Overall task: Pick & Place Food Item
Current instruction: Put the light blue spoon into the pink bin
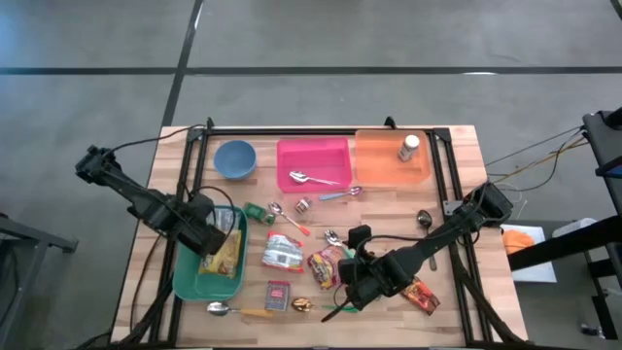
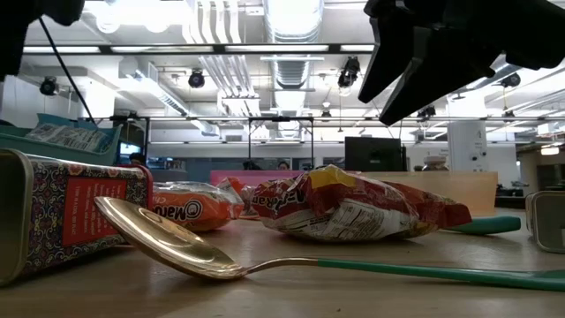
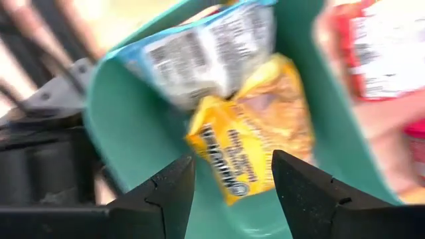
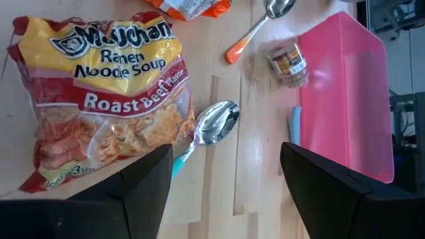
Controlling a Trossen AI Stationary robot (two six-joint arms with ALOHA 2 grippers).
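Note:
A yellow noodle packet (image 3: 259,133) lies in the teal bin (image 3: 133,126) against a white-and-blue packet (image 3: 206,53); in the high view the yellow packet (image 1: 225,255) shows at the bin's (image 1: 190,282) middle. My left gripper (image 3: 232,162) hangs open straight above it, fingers pointing down, touching nothing (image 1: 216,236). My right gripper (image 4: 227,149) is open, slanting down over the table's near middle (image 1: 348,282). Just beyond its fingers lie a red Roast Beef ramen packet (image 4: 106,99) and a teal-handled spoon (image 4: 216,123), flat on the wood.
A blue bowl (image 1: 235,158), a pink bin (image 1: 313,163) holding a spoon, and an orange bin (image 1: 391,158) with a bottle line the far edge. An orange-and-white packet (image 1: 284,253), a small tin (image 1: 277,295), a jar (image 4: 287,61), a red packet (image 1: 423,297) and loose spoons crowd the middle.

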